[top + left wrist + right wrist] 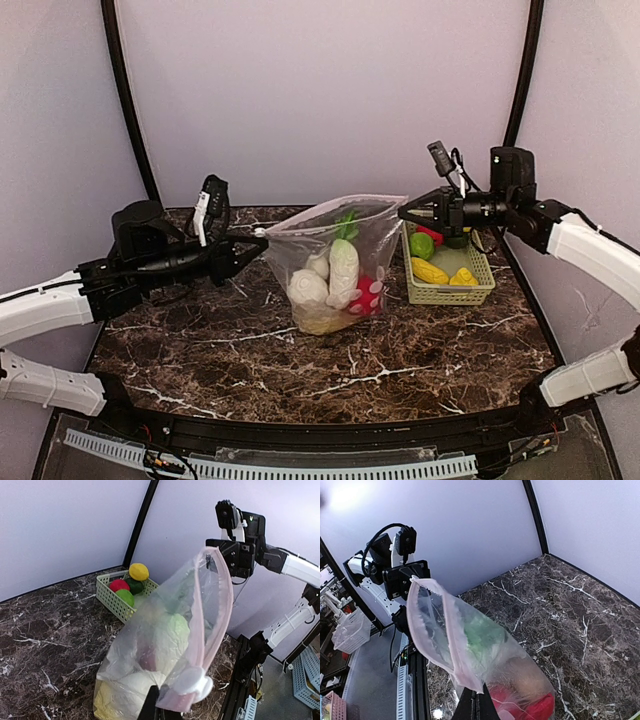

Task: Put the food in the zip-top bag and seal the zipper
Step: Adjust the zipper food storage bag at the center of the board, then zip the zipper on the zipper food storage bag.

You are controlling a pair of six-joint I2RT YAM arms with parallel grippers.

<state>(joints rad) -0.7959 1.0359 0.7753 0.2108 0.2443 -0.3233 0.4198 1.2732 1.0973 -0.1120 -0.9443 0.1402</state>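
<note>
As the left gripper (258, 240) and right gripper (405, 212) each clamped jaws on the one zip-top bag (285, 250), it stood on the worktop (300, 370) holding four foods (342, 270). One basket (480, 290) sat at its 3 o'clock.

Tabletop (350, 375): dark brown marble pattern, white veins. Light green plastic mesh basket (450, 295) stands on it at right rear, near the back corner. Backdrop panels (320, 90) plain pale lilac. Black poles, left (125, 100) and right (524, 70), rise at the rear corners. White toothed strip (300, 468) runs along the near edge. Off the table: blue crate (305, 680), white mesh basket (350, 632)
</note>
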